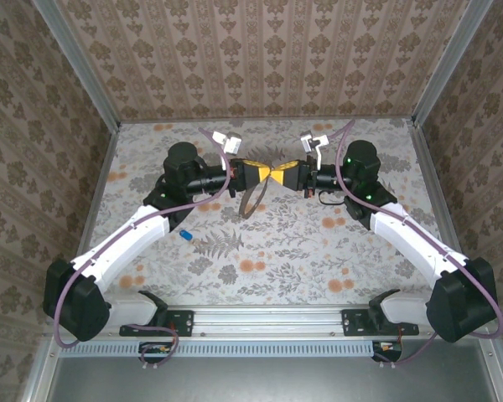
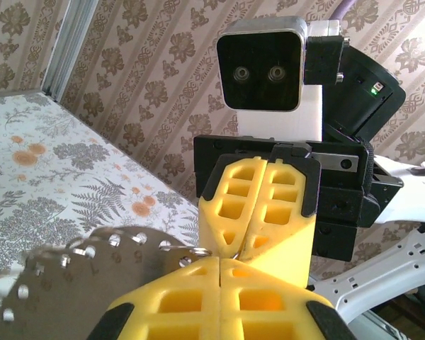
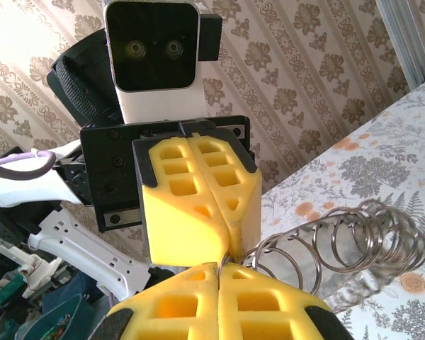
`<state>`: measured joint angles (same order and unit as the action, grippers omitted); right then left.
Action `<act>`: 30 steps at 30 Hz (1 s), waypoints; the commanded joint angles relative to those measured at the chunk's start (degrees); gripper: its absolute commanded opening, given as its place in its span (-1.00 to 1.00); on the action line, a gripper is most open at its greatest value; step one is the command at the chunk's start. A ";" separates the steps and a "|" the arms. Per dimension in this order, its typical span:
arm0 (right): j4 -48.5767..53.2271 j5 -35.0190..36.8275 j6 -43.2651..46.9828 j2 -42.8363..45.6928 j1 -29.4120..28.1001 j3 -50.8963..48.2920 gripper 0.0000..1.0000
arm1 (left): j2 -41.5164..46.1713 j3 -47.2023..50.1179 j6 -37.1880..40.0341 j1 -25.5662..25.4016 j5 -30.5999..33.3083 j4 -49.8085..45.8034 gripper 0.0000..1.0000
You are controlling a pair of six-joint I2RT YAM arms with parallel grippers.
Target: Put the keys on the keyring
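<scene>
My two grippers meet tip to tip above the middle of the table, the left gripper (image 1: pixel 271 175) and the right gripper (image 1: pixel 282 176), both with yellow fingers pressed together. The right one is shut on the keyring's thin metal ring (image 2: pixel 198 249). In the left wrist view my left gripper (image 2: pixel 220 261) faces the right gripper (image 2: pixel 246 245). The keyring's beige strap (image 1: pixel 250 203) hangs down below the tips, and its linked rings (image 3: pixel 340 237) hang down too. The key (image 1: pixel 186 235), tiny with a blue head, lies on the table beside the left forearm.
The flowered tabletop (image 1: pixel 302 251) is walled by patterned panels on three sides. Purple cables (image 1: pixel 342 142) loop over both wrists. The arm bases sit on the metal rail (image 1: pixel 268 322) at the near edge.
</scene>
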<state>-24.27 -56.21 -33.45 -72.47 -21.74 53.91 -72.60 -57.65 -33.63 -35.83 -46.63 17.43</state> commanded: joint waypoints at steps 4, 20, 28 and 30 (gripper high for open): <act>-0.07 1.48 1.82 -1.55 -0.80 -0.41 -1.00 | 1.29 0.31 5.86 -2.96 2.83 -6.88 -0.33; 4.20 3.31 5.61 -18.17 -1.94 -0.75 -1.00 | 11.10 9.42 4.82 6.83 21.66 -12.03 0.72; -4.58 2.02 -0.40 -30.54 -5.07 4.77 -1.00 | 10.13 9.52 4.71 9.31 20.15 -12.02 0.73; -6.00 2.85 -1.38 -31.90 -5.16 4.71 -1.00 | 9.78 9.29 4.70 9.29 19.77 -12.06 0.73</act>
<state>-23.83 -52.73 -32.03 -103.42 -26.65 56.49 -62.46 -48.36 -28.32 -26.89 -26.11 5.32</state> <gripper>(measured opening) 0.063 0.861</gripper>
